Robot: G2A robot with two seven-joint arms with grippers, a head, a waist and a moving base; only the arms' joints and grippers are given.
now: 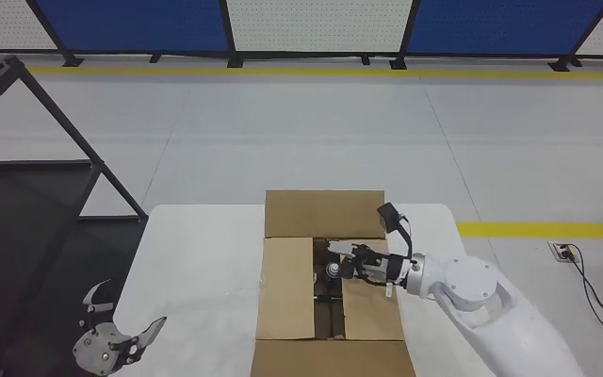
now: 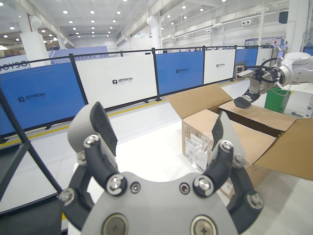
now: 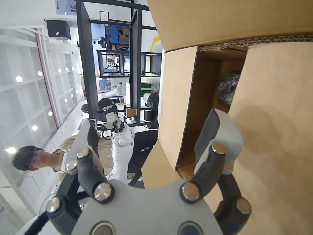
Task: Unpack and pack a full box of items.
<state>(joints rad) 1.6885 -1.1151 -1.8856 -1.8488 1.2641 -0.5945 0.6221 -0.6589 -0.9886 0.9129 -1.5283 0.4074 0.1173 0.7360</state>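
My right gripper (image 1: 337,268) hangs spread over the cardboard box (image 1: 285,302); my left gripper (image 1: 125,311), eight o'clock from it, gapes.

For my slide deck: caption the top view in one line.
Open right gripper above the gap in the cardboard box; open left gripper beside the table.

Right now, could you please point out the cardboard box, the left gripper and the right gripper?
cardboard box (image 1: 285,294): top view, on a folded flap.
left gripper (image 2: 159,108): left wrist view, midway between fingertips.
right gripper (image 3: 152,117): right wrist view, midway between fingertips.
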